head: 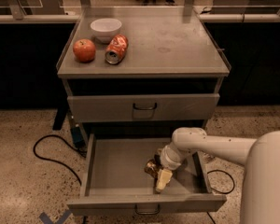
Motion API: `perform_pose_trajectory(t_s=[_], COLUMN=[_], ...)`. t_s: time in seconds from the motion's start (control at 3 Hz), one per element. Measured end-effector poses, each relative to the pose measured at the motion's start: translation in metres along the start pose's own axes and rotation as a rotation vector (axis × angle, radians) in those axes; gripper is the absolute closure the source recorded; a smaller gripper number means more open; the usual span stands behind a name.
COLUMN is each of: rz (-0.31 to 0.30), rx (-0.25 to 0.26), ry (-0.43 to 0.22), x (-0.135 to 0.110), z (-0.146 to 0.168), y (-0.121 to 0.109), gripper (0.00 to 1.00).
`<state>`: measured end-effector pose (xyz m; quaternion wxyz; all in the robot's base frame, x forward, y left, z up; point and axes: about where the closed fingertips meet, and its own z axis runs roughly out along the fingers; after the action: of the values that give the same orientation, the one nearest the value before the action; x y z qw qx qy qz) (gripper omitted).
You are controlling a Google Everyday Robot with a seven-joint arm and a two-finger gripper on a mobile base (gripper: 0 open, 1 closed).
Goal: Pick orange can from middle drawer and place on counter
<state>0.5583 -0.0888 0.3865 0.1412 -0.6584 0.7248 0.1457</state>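
Though its hold is unclear, the tool (160, 178) flanks the drawer's (115, 168) orange can (151, 167)

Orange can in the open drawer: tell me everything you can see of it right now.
The orange can looks small, shiny, gold-brown, with a crumpled metal body. It sits on the grey floor of the open middle drawer, right of centre, nearer the front wall. The end effector reaches down right beside it and hides its right side; contact looks likely, a grip can't be confirmed. Upright or lying: unclear.
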Motion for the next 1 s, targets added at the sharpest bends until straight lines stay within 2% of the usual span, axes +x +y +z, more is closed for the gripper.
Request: perform_pose_trajectory(t_s=[0.33, 0.67, 1.0], rz=[0.005, 0.018, 0.019], rx=[-0.011, -0.038, -0.040], ry=[0.021, 0.045, 0.045], x=[0.005, 0.020, 0.021], z=[0.008, 0.028, 0.029], y=[0.002, 0.004, 0.004], gripper=[0.00, 0.00, 0.19])
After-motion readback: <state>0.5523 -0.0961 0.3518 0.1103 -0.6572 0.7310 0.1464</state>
